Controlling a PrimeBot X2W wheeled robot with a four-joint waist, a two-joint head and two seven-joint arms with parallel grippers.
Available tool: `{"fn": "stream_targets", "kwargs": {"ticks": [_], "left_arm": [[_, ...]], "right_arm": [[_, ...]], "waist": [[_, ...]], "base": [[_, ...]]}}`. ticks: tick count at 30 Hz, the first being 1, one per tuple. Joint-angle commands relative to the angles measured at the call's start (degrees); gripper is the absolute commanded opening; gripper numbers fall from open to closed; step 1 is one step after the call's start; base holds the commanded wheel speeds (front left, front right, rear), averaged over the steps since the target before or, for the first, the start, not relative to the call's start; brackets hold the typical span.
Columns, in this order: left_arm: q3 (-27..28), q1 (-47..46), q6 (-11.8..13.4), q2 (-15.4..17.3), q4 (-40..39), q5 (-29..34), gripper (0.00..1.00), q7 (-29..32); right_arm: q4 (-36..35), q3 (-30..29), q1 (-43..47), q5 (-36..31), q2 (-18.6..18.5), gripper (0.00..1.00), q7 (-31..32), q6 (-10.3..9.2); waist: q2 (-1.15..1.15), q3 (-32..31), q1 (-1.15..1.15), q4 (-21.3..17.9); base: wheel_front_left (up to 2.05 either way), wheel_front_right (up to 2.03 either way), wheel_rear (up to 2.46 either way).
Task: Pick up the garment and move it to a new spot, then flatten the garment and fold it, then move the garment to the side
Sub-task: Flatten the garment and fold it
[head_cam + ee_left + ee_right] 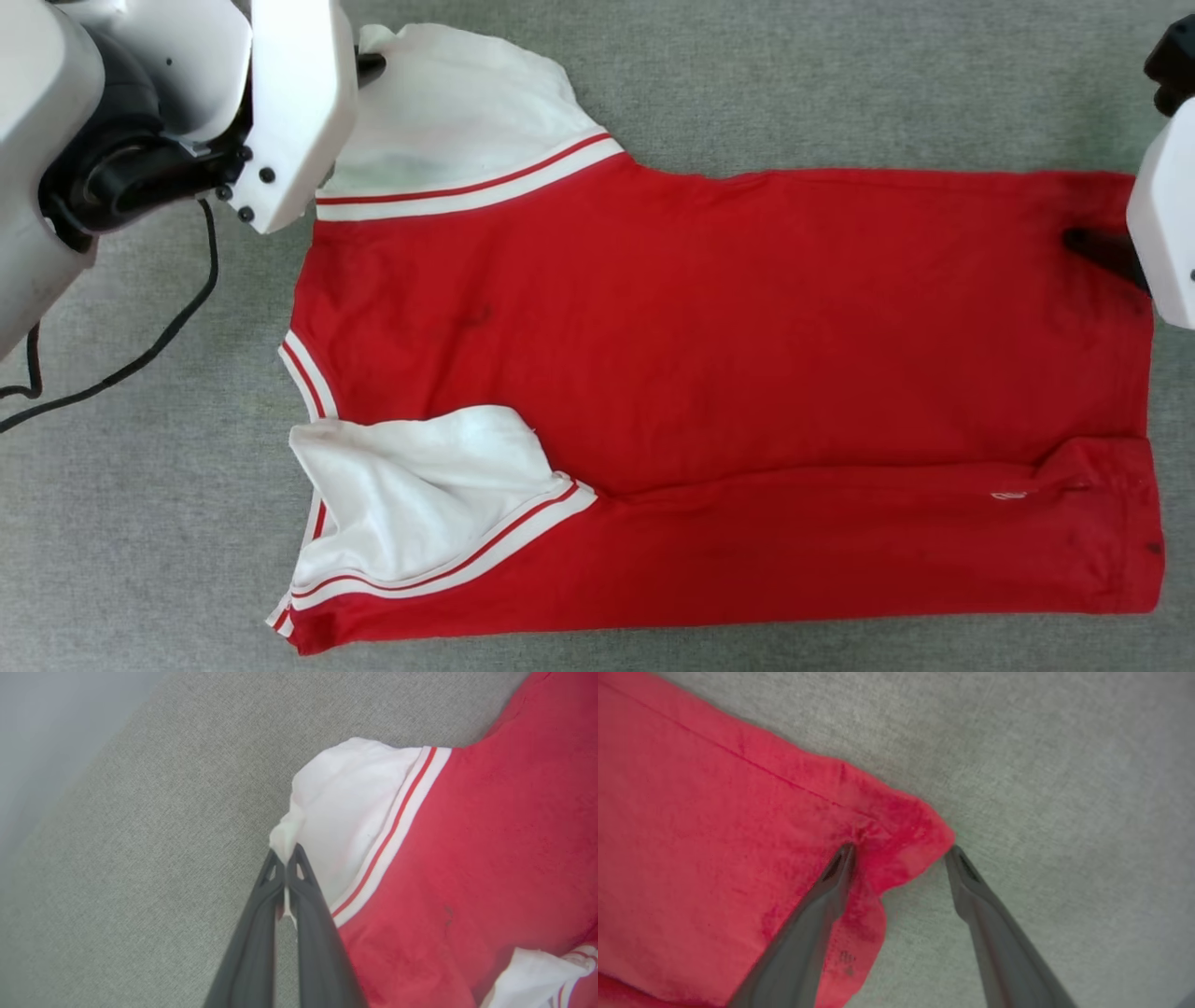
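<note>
Across the middle of the head view, the bright red soft-fabric T-shirt [728, 373] with white short sleeves and red-and-white striped trim lies spread on the grey woven cloth surface [747, 84]. Its collar end is toward the frame's left and its hem toward the right. A long fold line runs along its lower part. One white sleeve [420, 495] lies crumpled on the red cloth at lower left, and the other white sleeve [457, 112] lies at upper left.

In the left wrist view, the left gripper [285, 856] has its two long dark fingers pressed together, pinching the outer edge of the upper-left sleeve.

In the right wrist view, the right gripper [901, 851] stands spread wide around the shirt's red hem corner. One fingertip rests on the red cloth and the other sits just beside the corner's tip, over the grey surface. It clamps nothing.

A thin black cable [168, 327] trails over the surface at the left of the head view.
</note>
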Motion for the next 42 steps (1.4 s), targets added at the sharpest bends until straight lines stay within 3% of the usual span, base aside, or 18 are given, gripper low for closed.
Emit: {"fn": "stream_targets", "kwargs": {"ticks": [1,6,7,8,9,15,24,35,42], "left_arm": [[-0.2,-0.9,0.0,0.1,-0.1,0.2,0.00,-0.4],[-1.5,-1.1,0.0,0.8,0.2,-0.3,0.00,-1.3],[-1.7,-0.9,0.0,1.0,0.4,-0.5,0.00,-1.5],[-1.9,-0.6,0.0,1.1,0.7,-0.7,0.00,-1.8],[-2.1,-0.1,0.0,1.2,0.9,-0.8,0.00,-2.1],[-2.9,2.6,0.0,1.9,2.0,-2.6,0.00,-4.8],[-4.2,10.6,0.1,6.3,-3.1,-4.3,0.00,-9.0],[-5.6,25.0,3.5,10.9,-12.6,-5.1,0.00,-10.0],[-5.9,36.1,5.2,11.6,-14.2,-5.7,0.00,-10.8]], "right_arm": [[0.7,0.7,-0.3,0.0,0.7,1.00,-0.2,-0.05],[4.2,5.0,2.3,0.0,2.8,1.00,-2.4,-0.04],[4.4,5.1,2.0,0.2,3.3,0.47,-3.5,-0.04],[4.6,5.1,1.4,0.1,3.4,0.12,-4.5,-0.04],[4.7,5.6,0.9,0.0,3.1,0.00,-5.1,-0.04],[5.1,5.8,-0.2,1.6,1.7,0.00,-12.3,-0.04],[0.6,11.6,5.7,4.2,-3.7,0.00,-22.6,-0.05],[-2.0,11.4,18.4,8.1,-7.8,0.00,-30.5,-0.05],[-1.9,11.3,26.6,8.2,-7.3,0.00,-32.2,-0.05]], "waist": [[0.00,0.5,0.00,0.4],[0.00,0.6,0.00,0.3],[0.00,0.4,0.00,0.2],[0.00,0.0,0.00,0.1],[0.00,-0.5,0.00,0.0],[0.00,-5.6,0.00,-0.6],[0.00,-14.9,0.00,-1.2],[0.00,-22.2,0.00,-0.2],[0.00,-23.1,0.00,-0.3]], "base": [[0.00,0.00,0.00],[0.00,0.00,0.00],[0.00,0.00,0.00],[0.00,0.00,0.00],[0.00,0.00,0.00],[0.00,0.00,0.00],[0.00,0.00,0.00],[0.00,0.00,0.00],[0.00,0.00,0.00]]}}
